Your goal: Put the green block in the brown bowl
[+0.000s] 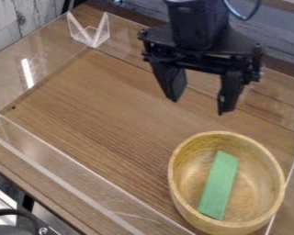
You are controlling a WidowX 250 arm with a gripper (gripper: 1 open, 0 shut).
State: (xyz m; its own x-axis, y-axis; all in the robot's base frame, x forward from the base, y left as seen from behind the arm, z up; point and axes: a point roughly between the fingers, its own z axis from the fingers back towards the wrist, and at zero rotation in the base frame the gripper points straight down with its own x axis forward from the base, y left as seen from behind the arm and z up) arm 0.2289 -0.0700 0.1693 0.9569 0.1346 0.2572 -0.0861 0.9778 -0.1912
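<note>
The flat, bright green rectangular block (217,185) lies inside the round, light-brown wooden bowl (178,174), below and apart from the pincer (201,103) in the view. The black robot arm (201,35) reaches in from the top, pointing down over the brown wooden table (95,115). The pincer is spread wide, holding nothing.

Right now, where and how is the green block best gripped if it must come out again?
Probably by its long sides near the middle, coming from above: the green block is a narrow bar inside the brown bowl, whose raised wall hinders a sideways approach.
</note>
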